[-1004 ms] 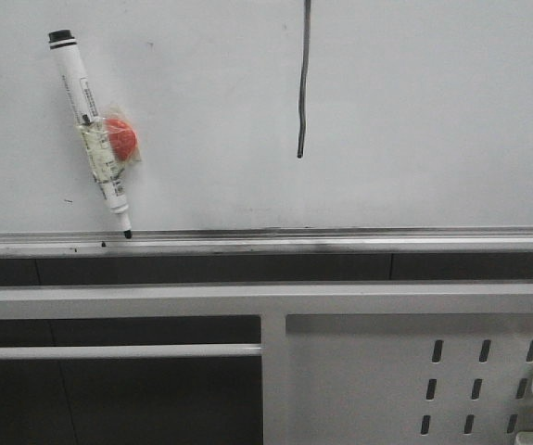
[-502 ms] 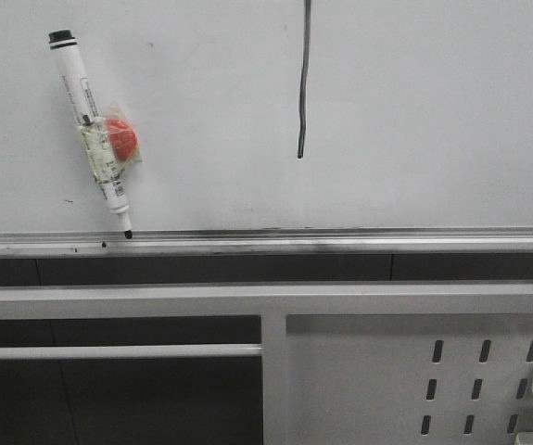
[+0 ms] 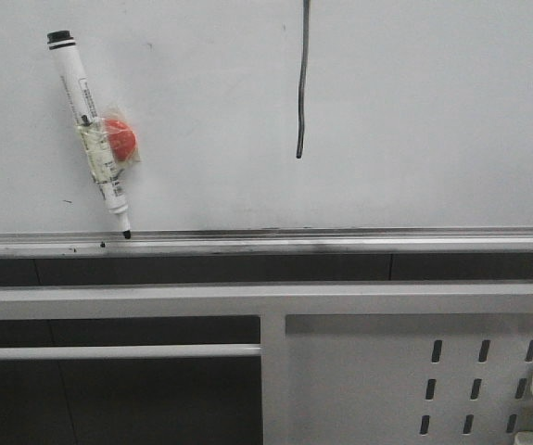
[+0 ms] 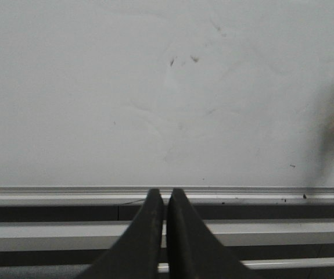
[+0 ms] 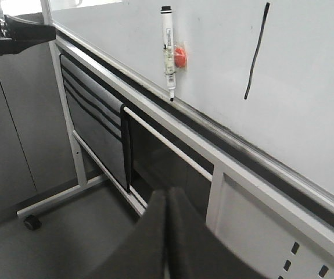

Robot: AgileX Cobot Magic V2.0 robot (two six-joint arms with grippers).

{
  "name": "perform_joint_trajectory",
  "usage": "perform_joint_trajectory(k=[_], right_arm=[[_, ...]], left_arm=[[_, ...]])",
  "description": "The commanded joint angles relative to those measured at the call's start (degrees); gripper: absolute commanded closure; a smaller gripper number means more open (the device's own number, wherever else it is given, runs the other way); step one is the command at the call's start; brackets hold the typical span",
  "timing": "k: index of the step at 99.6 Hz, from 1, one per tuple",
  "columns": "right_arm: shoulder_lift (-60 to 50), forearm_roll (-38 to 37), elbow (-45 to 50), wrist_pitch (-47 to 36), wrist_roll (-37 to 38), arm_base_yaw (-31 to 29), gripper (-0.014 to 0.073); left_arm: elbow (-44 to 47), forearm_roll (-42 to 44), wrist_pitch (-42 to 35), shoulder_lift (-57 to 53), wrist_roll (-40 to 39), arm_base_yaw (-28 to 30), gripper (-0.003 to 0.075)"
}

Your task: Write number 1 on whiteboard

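The whiteboard fills the upper front view, with a silver ledge along its bottom edge. The number 1 is a thin dark stroke near the top middle; it also shows in the right wrist view. A white marker pen with a red magnet hangs tilted at the left, tip down on the ledge; it shows in the right wrist view too. My left gripper is shut and empty before the ledge. My right gripper is shut and empty, back from the board.
Below the ledge stands a white perforated metal frame with a horizontal bar. The right wrist view shows the stand's wheeled foot on the grey floor and a dark arm part at the far left.
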Motion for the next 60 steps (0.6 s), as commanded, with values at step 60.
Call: perform_joint_trajectory(k=[60], right_arm=[[1.49,0.21,-1.24,-4.29,-0.12,-0.2,0.0652]], left_arm=[[2.06,-2.28,6.85,-1.28,3.51,10.95,0.074]])
